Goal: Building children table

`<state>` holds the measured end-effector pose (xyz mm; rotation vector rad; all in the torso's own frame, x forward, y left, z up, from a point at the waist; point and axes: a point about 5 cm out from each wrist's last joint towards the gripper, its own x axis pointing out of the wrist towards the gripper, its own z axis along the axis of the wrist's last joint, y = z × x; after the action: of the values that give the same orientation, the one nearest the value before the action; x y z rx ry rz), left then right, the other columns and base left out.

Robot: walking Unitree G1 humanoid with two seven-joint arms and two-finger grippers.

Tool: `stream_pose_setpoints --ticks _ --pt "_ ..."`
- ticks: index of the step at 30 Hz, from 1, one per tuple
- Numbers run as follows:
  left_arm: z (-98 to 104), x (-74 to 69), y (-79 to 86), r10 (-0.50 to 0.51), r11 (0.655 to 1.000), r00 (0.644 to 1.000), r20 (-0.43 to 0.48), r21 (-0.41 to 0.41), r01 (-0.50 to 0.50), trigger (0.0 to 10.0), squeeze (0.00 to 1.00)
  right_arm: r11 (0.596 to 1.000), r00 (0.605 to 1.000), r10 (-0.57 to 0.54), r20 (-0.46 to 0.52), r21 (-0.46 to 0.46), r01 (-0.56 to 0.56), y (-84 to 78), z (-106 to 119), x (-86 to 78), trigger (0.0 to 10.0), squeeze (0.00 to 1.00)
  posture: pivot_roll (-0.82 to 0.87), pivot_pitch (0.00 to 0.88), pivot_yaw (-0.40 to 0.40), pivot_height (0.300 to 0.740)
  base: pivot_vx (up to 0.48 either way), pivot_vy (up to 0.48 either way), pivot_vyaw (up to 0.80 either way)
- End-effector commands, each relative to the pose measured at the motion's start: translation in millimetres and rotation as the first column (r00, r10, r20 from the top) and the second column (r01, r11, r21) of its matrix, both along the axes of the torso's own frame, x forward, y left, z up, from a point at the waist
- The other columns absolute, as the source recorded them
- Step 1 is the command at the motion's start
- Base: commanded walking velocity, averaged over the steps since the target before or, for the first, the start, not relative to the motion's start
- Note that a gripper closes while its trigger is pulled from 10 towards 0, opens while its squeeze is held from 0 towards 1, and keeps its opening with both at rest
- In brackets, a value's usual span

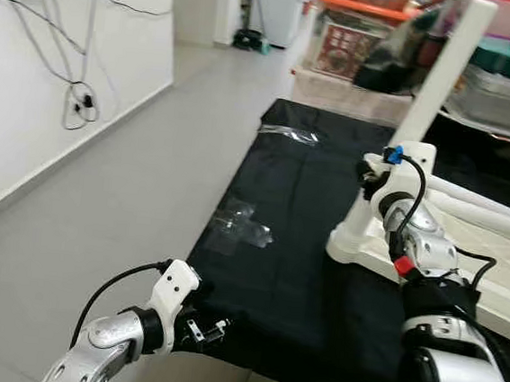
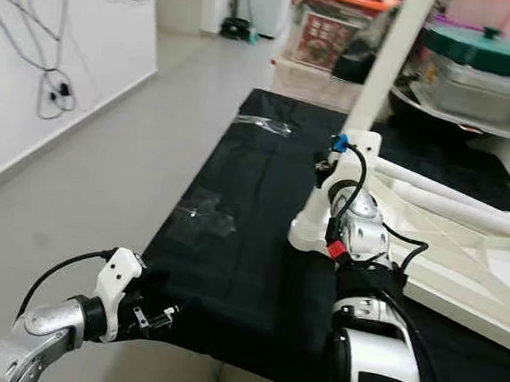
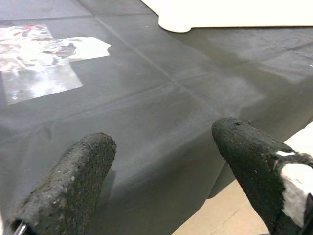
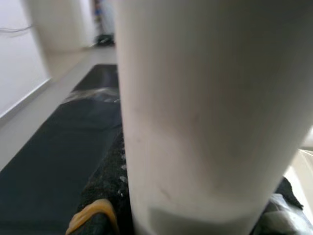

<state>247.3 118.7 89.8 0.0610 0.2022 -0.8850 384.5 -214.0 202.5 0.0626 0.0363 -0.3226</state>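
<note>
From the head, the white table leg (image 1: 437, 82) stands upright on the upturned tabletop (image 1: 500, 269) lying on the black cloth (image 1: 294, 249), right claw (image 1: 369, 179) clamped around it, filling its wrist camera, while the left claw (image 3: 161, 171) gapes wide over the cloth's near edge.

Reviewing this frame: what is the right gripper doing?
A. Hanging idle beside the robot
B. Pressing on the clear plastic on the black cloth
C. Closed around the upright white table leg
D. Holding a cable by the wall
C: the right gripper sits at the upright white table leg, and the right wrist view shows that leg pressed between its fingers.
</note>
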Motion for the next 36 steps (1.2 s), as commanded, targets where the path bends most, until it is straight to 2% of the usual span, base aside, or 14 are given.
stream_pose_setpoints --ticks 1,10,11,12,13,14,15,20,21,26,28,34,35,36 --pt "-1.0 -0.2 -3.3 -0.005 1.000 1.000 -0.004 -0.001 0.005 10.0 0.00 0.995 0.994 -0.095 -0.059 0.002 0.095 5.3 -21.5 -11.5 0.0 0.00 0.02 0.000 -0.110 0.740 0.000 0.000 0.00" --pt "-1.0 -1.7 -1.5 -0.009 1.000 1.000 -0.012 -0.005 0.009 10.0 0.00 1.000 0.997 -0.010 -0.078 0.011 0.011 46.4 -24.8 -16.5 0.0 0.00 0.02 0.000 -0.111 0.740 0.000 0.000 0.00" --pt "-0.8 -1.4 -1.4 -0.009 1.000 1.000 -0.012 -0.006 0.009 10.0 0.00 1.000 0.997 0.022 -0.072 0.014 -0.021 50.3 -22.0 -13.2 10.0 0.00 0.02 0.000 -0.111 0.740 0.000 0.000 0.00" --pt "-0.8 -1.4 -1.4 -0.009 1.000 1.000 -0.012 -0.006 0.009 10.0 0.00 1.000 0.997 0.022 -0.072 0.014 -0.021 50.3 -22.0 -13.2 10.0 0.00 0.02 0.000 -0.111 0.740 0.000 0.000 0.00" --pt "-0.5 -1.1 -1.7 -0.009 1.000 1.000 -0.011 -0.007 0.009 10.0 0.00 0.999 0.998 0.032 -0.047 0.033 -0.030 47.3 -16.6 -10.6 10.0 0.37 0.02 0.000 -0.112 0.740 0.000 0.000 0.00" --pt "-0.5 -1.1 -1.7 -0.009 1.000 1.000 -0.011 -0.007 0.009 10.0 0.00 0.999 0.998 0.032 -0.047 0.033 -0.030 47.3 -16.6 -10.6 10.0 0.37 0.02 0.000 -0.112 0.740 0.000 0.000 0.00" --pt "-0.3 -0.9 -1.9 -0.008 1.000 1.000 -0.011 -0.009 0.008 10.0 0.00 0.999 0.999 0.036 -0.023 0.039 -0.035 44.9 -11.2 -8.7 10.0 1.00 0.02 0.000 -0.112 0.740 0.000 0.000 0.00" --pt "-0.3 -1.1 -2.1 -0.009 1.000 1.000 -0.012 -0.012 0.009 10.0 0.00 0.997 0.997 0.070 0.019 0.023 -0.071 39.7 0.3 -4.9 10.0 0.98 0.02 0.000 -0.110 0.740 0.000 0.000 0.00" --pt "-0.7 -1.5 -2.2 -0.009 1.000 1.000 -0.013 -0.011 0.009 10.0 0.00 0.990 0.988 0.142 0.067 -0.013 -0.142 40.0 9.8 -2.7 10.0 0.00 0.02 0.000 -0.110 0.740 0.000 0.000 0.00" --pt "-0.4 -1.6 -1.0 -0.007 1.000 1.000 -0.013 -0.009 0.007 10.0 0.00 0.794 0.789 0.608 0.093 -0.097 -0.600 46.2 24.1 -2.8 10.0 0.00 0.02 0.000 -0.108 0.740 0.000 0.000 0.00" --pt "-0.1 -1.2 0.4 -0.006 1.000 1.000 -0.012 -0.008 0.006 10.0 0.00 0.638 0.643 0.766 0.022 -0.151 -0.755 43.6 17.6 -11.6 10.0 0.00 0.02 0.000 -0.107 0.740 0.000 0.000 0.00" --pt "-0.6 -0.6 0.7 -0.007 1.000 1.000 -0.011 -0.004 0.007 10.0 0.00 0.517 0.537 0.831 -0.142 -0.156 -0.842 29.4 -7.1 -17.2 10.0 0.00 0.02 0.000 -0.112 0.740 0.000 0.000 0.00" --pt "-0.3 -0.2 0.1 -0.005 1.000 1.000 -0.009 -0.006 0.005 10.0 0.00 0.520 0.535 0.833 -0.143 -0.129 -0.844 28.0 -8.5 -13.3 3.2 0.00 0.02 0.000 -0.113 0.740 0.000 0.000 0.00" --pt "-0.2 -0.2 0.0 -0.004 1.000 1.000 -0.009 -0.006 0.004 10.0 0.00 0.520 0.534 0.834 -0.140 -0.124 -0.845 28.8 -8.2 -11.8 3.2 0.00 0.02 0.000 -0.113 0.740 0.000 0.000 0.00"
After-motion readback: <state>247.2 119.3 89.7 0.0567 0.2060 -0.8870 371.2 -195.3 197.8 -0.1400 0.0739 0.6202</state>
